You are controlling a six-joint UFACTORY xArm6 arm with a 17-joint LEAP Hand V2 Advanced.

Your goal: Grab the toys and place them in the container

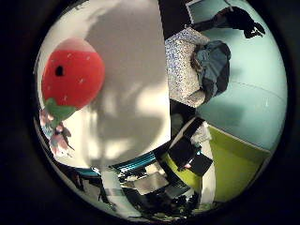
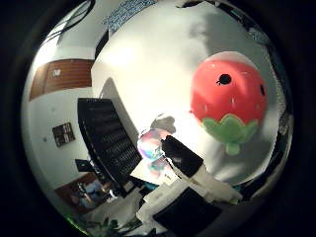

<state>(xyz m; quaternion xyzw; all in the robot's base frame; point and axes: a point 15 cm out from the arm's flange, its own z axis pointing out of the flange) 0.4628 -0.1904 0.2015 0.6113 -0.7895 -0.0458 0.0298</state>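
A red strawberry plush toy (image 2: 229,94) with a green leafy stem lies on the white table (image 2: 158,69). It also shows in the little finger side view (image 1: 73,75). A small pink and multicoloured toy (image 2: 153,144) lies on the table beside the strawberry's stem end, and it shows in the little finger side view too (image 1: 56,136). My right hand (image 2: 190,176) hovers above the table, and its black and white fingers reach out relaxed, with one fingertip close to the small toy. The fingers hold nothing. No container is clearly seen.
A black slatted thing (image 2: 109,138) stands beside the table's edge. Past the table, a grey speckled seat (image 1: 187,56) with a dark garment (image 1: 214,61) stands on a teal floor (image 1: 258,94). A yellow-green surface (image 1: 234,164) lies near the hand.
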